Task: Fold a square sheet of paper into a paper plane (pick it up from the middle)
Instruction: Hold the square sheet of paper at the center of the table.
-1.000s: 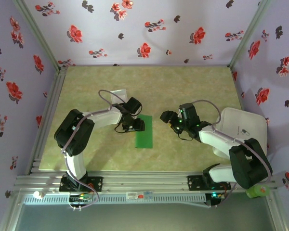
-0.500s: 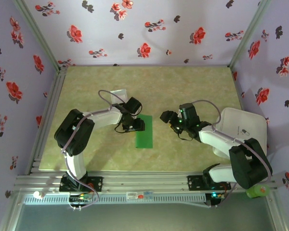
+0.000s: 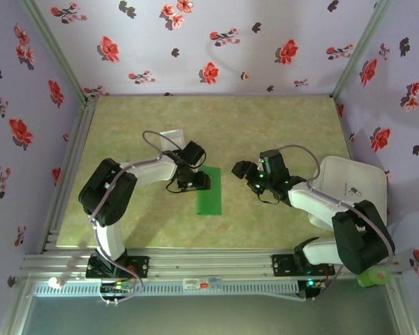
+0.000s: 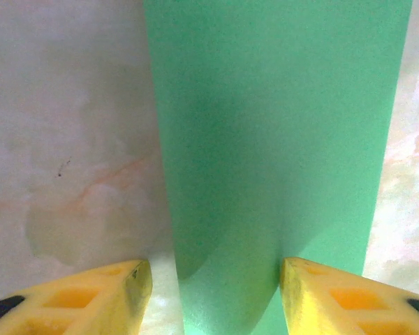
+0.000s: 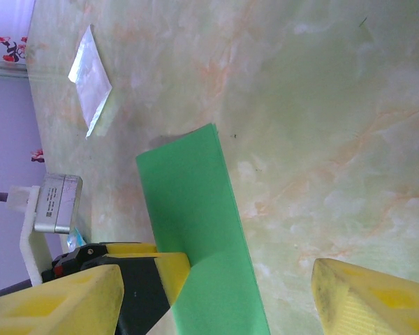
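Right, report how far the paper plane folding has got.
Done: the thin bright green paper sheet lies as a narrow rectangle, apparently folded in half. In hand: the left gripper straddles one long edge of it, jaws apart; the right gripper hangs open beside it. Left: the nose and wing folds.

Green paper [image 4: 279,139]: matt, smooth, not a glint on it. The table [image 3: 279,125] beneath is marbled and polished, with a faint sheen. The left gripper [image 4: 211,279] has fingers [image 4: 91,296] of yellow moulded plastic, slightly glossy. The pale packet [image 5: 89,77] shines like film. The front rail [image 3: 216,262] is dull silver metal.
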Controlling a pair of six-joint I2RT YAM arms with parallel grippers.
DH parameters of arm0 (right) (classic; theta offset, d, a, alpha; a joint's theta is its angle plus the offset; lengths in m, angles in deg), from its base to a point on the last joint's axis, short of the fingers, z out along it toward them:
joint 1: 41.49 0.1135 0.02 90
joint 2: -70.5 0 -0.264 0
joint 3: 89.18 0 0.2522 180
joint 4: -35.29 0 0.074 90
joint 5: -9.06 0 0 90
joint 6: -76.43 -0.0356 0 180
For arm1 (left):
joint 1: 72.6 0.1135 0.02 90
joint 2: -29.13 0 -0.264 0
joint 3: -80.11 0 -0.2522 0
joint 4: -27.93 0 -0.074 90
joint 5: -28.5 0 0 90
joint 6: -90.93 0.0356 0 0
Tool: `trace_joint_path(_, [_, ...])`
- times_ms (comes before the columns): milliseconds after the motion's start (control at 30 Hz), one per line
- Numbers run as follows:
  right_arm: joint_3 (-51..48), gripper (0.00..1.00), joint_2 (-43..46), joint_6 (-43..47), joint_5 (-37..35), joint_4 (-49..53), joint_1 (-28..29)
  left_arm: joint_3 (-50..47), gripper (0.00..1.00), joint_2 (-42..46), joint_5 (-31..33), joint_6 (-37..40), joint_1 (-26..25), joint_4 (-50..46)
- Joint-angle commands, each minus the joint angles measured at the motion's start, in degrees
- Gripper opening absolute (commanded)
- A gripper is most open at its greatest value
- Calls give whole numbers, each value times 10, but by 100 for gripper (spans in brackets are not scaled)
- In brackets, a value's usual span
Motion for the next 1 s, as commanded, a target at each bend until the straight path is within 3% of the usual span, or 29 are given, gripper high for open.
trace_joint_path(0, [4, 72, 1, 8, -4, 1, 4, -22, 55, -41, 17, 22, -3, 10])
trace_joint_path(833, [12, 73, -26, 24, 14, 3, 4, -18, 57, -55, 44, 20, -7, -6])
trace_joint_path(967, [12, 65, -35, 21, 27, -9, 7, -27, 57, -54, 46, 20, -7, -3])
